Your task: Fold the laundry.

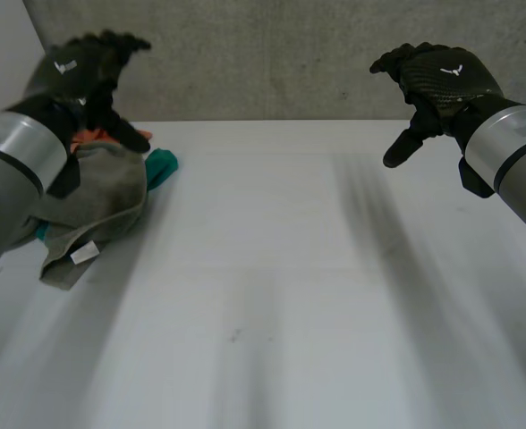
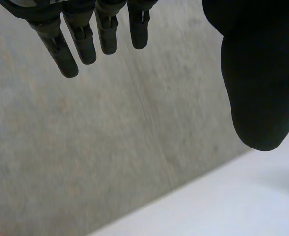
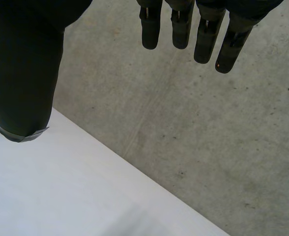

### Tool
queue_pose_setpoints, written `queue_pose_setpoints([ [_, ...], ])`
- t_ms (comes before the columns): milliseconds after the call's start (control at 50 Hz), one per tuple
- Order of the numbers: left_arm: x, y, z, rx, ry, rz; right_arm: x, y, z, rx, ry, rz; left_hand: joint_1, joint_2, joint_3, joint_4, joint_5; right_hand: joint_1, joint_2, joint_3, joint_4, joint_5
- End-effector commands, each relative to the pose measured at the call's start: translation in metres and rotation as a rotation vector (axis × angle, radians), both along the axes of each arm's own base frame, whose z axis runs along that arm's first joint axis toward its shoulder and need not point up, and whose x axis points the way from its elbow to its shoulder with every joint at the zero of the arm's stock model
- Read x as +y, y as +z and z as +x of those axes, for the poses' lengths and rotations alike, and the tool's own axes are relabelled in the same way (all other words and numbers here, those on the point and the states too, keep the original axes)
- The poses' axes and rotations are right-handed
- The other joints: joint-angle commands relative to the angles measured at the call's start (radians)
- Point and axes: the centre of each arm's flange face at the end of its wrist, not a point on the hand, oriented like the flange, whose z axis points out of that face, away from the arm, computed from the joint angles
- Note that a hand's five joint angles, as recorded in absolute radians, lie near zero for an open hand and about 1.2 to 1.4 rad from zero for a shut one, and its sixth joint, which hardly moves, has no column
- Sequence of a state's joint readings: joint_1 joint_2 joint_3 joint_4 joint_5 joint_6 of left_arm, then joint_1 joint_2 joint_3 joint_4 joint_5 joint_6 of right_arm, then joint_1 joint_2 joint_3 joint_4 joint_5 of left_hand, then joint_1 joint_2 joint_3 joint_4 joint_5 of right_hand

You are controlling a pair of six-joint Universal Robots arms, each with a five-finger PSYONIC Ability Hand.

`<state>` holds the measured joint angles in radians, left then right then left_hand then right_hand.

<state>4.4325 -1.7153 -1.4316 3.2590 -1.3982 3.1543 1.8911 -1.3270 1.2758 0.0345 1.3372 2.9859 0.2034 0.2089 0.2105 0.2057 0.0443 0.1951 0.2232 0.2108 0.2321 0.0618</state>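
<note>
- My left hand [image 1: 84, 67] hangs above the heap of laundry [image 1: 97, 210] at the far left of the table [image 1: 290, 268]. Its fingers [image 2: 66, 54] are straight and spread away from the thumb, with nothing in them.
- My right hand [image 1: 437, 80] is raised at the far right, well apart from the heap. Its fingers [image 3: 203, 39] are also straight and relaxed, holding nothing, with the concrete wall [image 3: 193, 137] behind them.
- I count 3 pieces in the heap. A grey towel [image 1: 106, 192] lies crumpled on top with a white tag [image 1: 84, 253] at its near end. An orange piece [image 1: 93, 136] pokes out at the far side, and a teal piece [image 1: 162, 165] at the right.
- The heap lies straight on the table, not in a basket or bin, and no piece is spread or folded yet.
- Risk 1: the towel covers the other 2 pieces, so a deep grab could lift more than 1 piece at once.
- Risk 2: a pinch in the bunched middle instead of a corner would give me a wad that will not spread flat.
- Risk 3: the heap seems close to the table's left side and to my left arm, so a clumsy drag or an elbow sweep could push cloth off.
</note>
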Motion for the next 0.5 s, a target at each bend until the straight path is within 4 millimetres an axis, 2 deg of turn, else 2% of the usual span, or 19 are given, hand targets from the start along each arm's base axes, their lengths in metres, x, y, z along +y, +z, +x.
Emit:
queue_pose_setpoints([
  [20, -0.013, -0.064, 0.002, -0.291, 0.027, 0.120, 0.005, 0.007, -0.005, 0.034, -0.005, 0.005, -0.002, -0.007, -0.009, -0.004, -0.017, -0.021, -0.049, -0.036, -0.058, -0.062],
  [120, -0.034, -0.102, 0.018, -0.495, 0.098, 0.141, 0.012, 0.000, -0.007, 0.125, -0.002, 0.026, 0.007, 0.002, 0.000, 0.005, -0.008, -0.021, -0.049, -0.036, -0.058, -0.062],
  [160, -0.055, -0.126, 0.032, -0.554, 0.155, 0.159, 0.013, -0.004, -0.007, 0.139, 0.000, 0.035, 0.007, 0.002, 0.000, 0.005, -0.008, -0.021, -0.049, -0.036, -0.058, -0.062],
  [220, -0.077, -0.150, 0.037, -0.580, 0.194, 0.130, 0.016, -0.015, -0.008, 0.152, 0.003, 0.067, 0.033, 0.028, 0.026, 0.031, 0.018, -0.021, -0.049, -0.036, -0.058, -0.062],
  [340, -0.101, -0.173, 0.043, -0.600, 0.222, 0.096, 0.021, -0.033, -0.010, 0.175, 0.008, 0.119, 0.080, 0.075, 0.073, 0.078, 0.065, -0.021, -0.049, -0.036, -0.058, -0.062],
  [400, -0.112, -0.192, 0.050, -0.639, 0.231, 0.114, 0.023, -0.041, -0.010, 0.184, 0.009, 0.140, 0.148, 0.142, 0.141, 0.146, 0.132, -0.021, -0.049, -0.036, -0.058, -0.062],
  [420, -0.115, -0.195, 0.052, -0.647, 0.234, 0.116, 0.024, -0.042, -0.010, 0.185, 0.011, 0.144, 0.195, 0.189, 0.187, 0.192, 0.179, -0.021, -0.049, -0.036, -0.058, -0.062],
  [500, -0.123, -0.201, 0.057, -0.675, 0.247, 0.114, 0.023, -0.047, -0.011, 0.190, 0.007, 0.145, 0.739, 0.734, 0.732, 0.737, 0.724, -0.021, -0.049, -0.036, -0.058, -0.062],
])
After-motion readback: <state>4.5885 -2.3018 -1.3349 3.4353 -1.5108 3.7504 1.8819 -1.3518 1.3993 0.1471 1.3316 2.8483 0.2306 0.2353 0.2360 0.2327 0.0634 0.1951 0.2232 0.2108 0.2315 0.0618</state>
